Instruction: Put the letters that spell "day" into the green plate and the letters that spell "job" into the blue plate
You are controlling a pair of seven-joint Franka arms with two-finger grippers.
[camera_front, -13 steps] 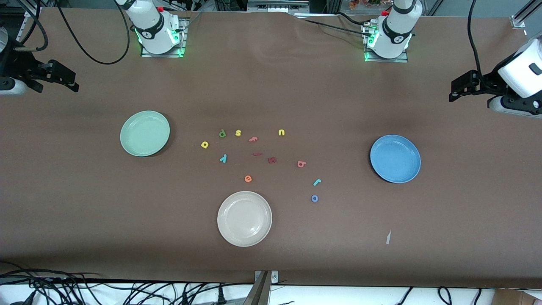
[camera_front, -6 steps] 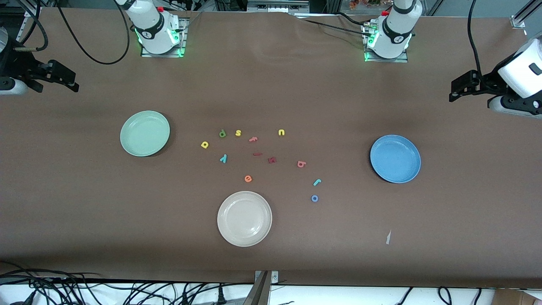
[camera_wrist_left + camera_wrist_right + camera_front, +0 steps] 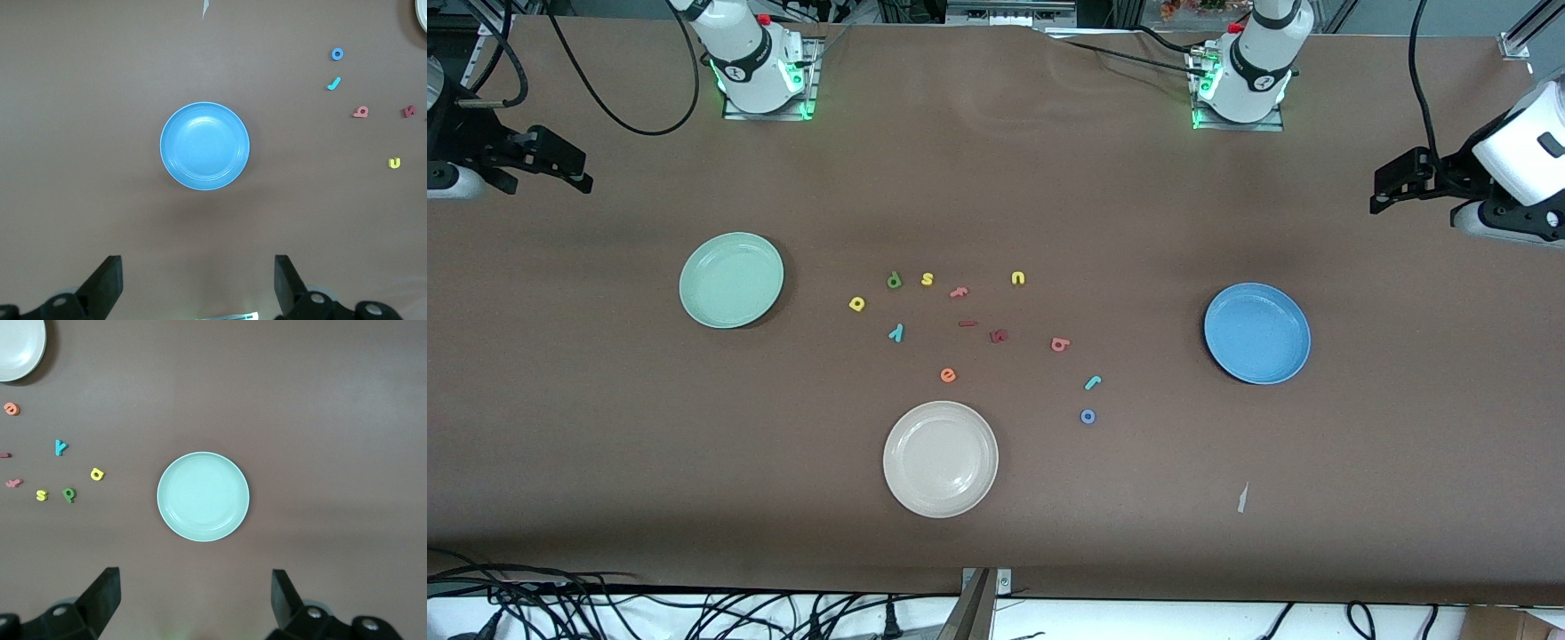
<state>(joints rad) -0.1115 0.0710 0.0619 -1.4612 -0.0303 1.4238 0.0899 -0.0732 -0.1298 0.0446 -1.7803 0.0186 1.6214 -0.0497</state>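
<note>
Brown paper-covered tabletop, cables round the edges, and nothing's budged in the last second, so sorting hasn't started.

Going by the front view clock: round cream-white plate at 6, then blue ring o, teal hook j, salmon-pink foam b, teal y, yellow a, green d, all loose mid-table. Mint-green plate at 9 and blue plate at 3 both sit empty. Left gripper and right gripper wait wide apart, holding nothing, up over their own table ends.

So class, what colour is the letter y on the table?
Teal; the letter y shows best in the right wrist view.
</note>
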